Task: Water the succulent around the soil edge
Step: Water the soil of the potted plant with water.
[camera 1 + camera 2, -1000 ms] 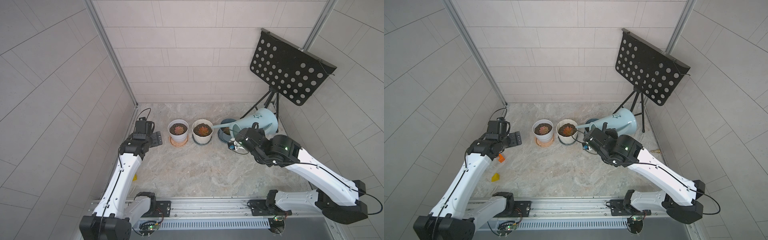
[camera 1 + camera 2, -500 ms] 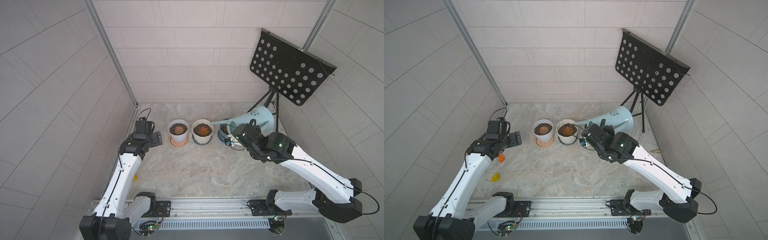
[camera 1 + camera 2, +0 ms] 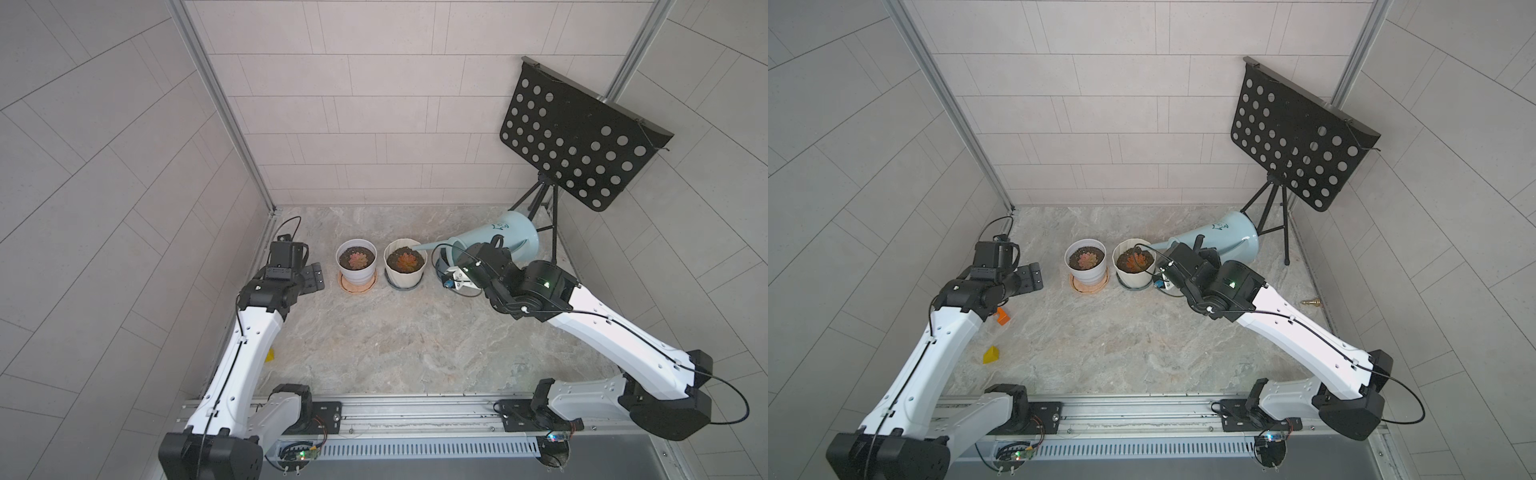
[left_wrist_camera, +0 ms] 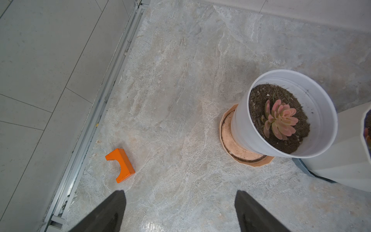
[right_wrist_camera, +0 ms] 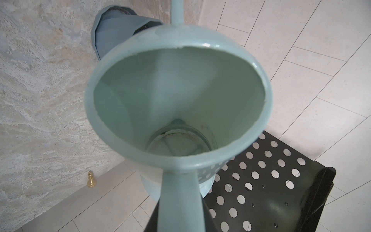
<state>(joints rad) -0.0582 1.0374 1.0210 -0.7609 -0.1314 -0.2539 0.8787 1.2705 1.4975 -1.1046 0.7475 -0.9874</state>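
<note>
In both top views, a pale blue watering can [image 3: 509,232] [image 3: 1223,237] is tilted to the left. Its thin spout [image 3: 422,247] reaches the far right rim of the cream pot [image 3: 405,279], over soil beside the orange succulent [image 3: 406,261] [image 3: 1135,262]. My right gripper [image 3: 490,249] [image 5: 180,221] is shut on the can's handle [image 5: 180,200]. A second, pink succulent [image 3: 356,259] [image 4: 280,120] grows in a white pot [image 4: 241,128] on a saucer. My left gripper [image 3: 313,280] [image 4: 179,200] hangs open left of that pot, holding nothing.
A dark grey-blue pot [image 3: 439,262] [image 5: 112,26] sits under the can. A black perforated music stand [image 3: 577,141] on a tripod fills the back right corner. An orange block [image 4: 120,164], a yellow block [image 3: 991,355] and a small brass piece [image 3: 1310,301] lie near the side walls.
My right arm has swung the watering can left and tipped it further, bringing the spout over the cream pot's rim. The left arm has not moved.
</note>
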